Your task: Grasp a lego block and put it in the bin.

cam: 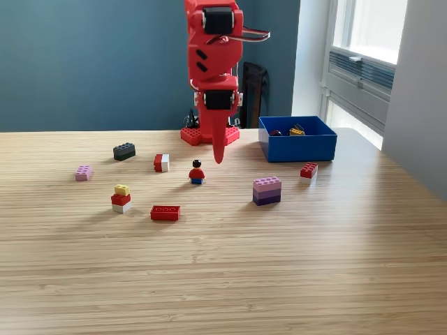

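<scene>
My red gripper hangs point-down over the table's back middle, its fingers partly open with nothing between them. It hovers just behind and to the right of a small minifigure. The blue bin stands to the right of the gripper, with a few small pieces inside. Lego blocks lie scattered on the table: a red-and-white one, a dark one, a pink one, a yellow-red-white stack, a flat red one, a purple stack and a small red one beside the bin.
The arm's red base sits at the table's back edge, with a dark chair behind it. A window and a white wall bound the right side. The wooden table stretches toward the camera.
</scene>
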Controlling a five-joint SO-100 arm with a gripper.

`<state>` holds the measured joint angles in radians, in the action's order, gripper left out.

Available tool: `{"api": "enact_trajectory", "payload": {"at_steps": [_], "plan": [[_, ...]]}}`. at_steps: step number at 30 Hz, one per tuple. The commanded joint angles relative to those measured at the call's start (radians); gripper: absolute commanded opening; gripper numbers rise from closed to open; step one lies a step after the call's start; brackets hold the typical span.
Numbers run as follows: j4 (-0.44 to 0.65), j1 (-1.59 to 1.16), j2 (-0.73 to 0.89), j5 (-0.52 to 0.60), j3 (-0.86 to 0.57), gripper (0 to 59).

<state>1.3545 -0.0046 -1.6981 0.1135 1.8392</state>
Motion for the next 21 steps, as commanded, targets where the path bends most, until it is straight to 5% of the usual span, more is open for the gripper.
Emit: {"api": "enact_trajectory", "payload": {"at_steps": [1,21], "plan": [[-0.038,0.077,-0.092,-0.041,0.066,24.5],[-0.256,0.149,-0.080,-0.091,0.213,24.0]]}}
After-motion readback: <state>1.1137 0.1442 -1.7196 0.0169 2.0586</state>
